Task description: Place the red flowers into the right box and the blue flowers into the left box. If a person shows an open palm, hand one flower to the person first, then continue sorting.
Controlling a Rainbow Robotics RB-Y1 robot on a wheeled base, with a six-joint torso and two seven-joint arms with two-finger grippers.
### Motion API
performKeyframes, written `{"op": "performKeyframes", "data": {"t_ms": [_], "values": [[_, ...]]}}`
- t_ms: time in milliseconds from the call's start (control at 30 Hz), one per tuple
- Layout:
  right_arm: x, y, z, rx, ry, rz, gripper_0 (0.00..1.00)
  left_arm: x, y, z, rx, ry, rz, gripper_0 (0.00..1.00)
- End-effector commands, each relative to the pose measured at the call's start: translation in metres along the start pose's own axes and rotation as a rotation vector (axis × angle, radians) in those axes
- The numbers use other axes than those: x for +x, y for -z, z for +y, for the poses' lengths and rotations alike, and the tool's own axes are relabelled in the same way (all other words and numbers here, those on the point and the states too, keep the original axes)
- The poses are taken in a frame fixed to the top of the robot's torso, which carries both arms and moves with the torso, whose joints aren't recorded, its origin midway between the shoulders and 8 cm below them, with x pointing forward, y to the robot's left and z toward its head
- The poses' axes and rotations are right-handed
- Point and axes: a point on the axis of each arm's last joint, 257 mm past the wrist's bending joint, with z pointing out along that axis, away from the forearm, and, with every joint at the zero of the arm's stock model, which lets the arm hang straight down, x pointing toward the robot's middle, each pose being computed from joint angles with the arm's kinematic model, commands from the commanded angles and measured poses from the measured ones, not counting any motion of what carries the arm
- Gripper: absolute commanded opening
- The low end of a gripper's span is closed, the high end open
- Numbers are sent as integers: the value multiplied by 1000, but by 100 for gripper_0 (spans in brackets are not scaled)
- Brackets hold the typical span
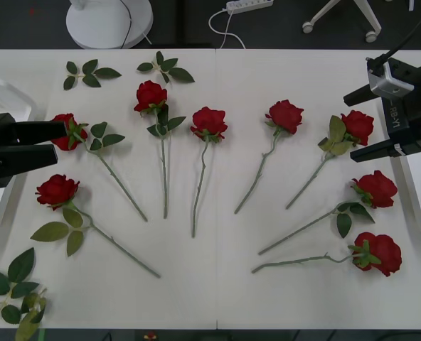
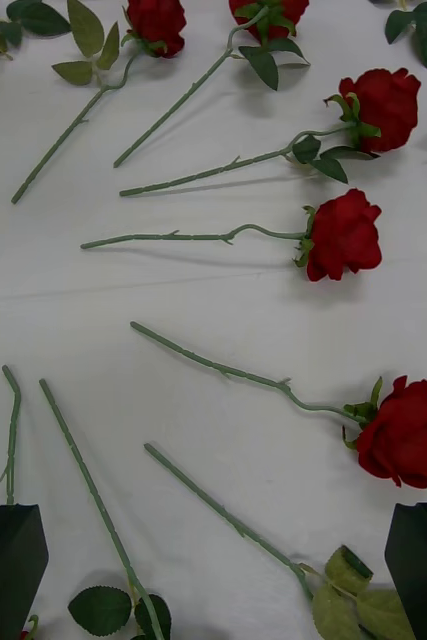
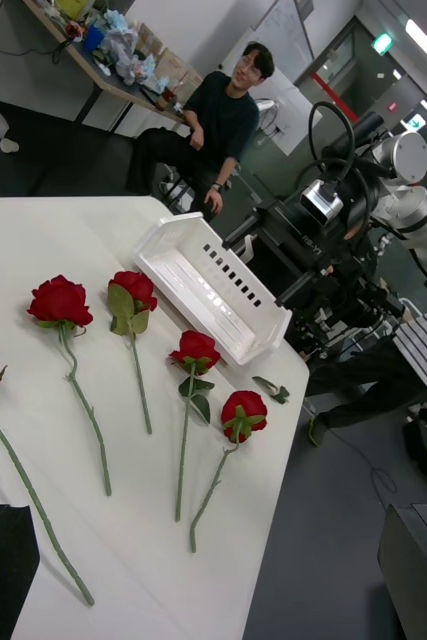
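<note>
Both grippers hover with jaws spread wide, gripping nothing: right gripper [image 2: 213, 560] by a rose bloom, left gripper [image 1: 15, 149] apparently beside one bloom. Beyond, red flowers [image 1: 209, 122] fan across the bench [image 1: 217, 284], blooms outward; right box [image 3: 213, 290] farther off.

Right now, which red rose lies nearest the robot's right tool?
The red artificial rose with pale leaves under its bloom, farthest back on the right, beside the right tool.
</note>
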Motion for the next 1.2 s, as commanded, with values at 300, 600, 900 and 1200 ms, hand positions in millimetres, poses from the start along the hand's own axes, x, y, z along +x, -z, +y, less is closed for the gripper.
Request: {"op": "performKeyframes", "data": {"t_ms": [300, 600, 900, 1200], "values": [[0, 9, 21, -34, -13, 64, 100, -18, 3, -14, 33, -74, -8, 100], [7, -3, 46, -80, -669, 141, 100, 9, 19, -8, -207, 345, 176, 100], [31, -11, 63, 59, -1384, 320, 100, 79, 22, 7, -562, 781, 281, 100], [51, -28, 65, 264, -1911, 368, 100, 156, 35, 27, -858, 1002, 327, 100]]}}
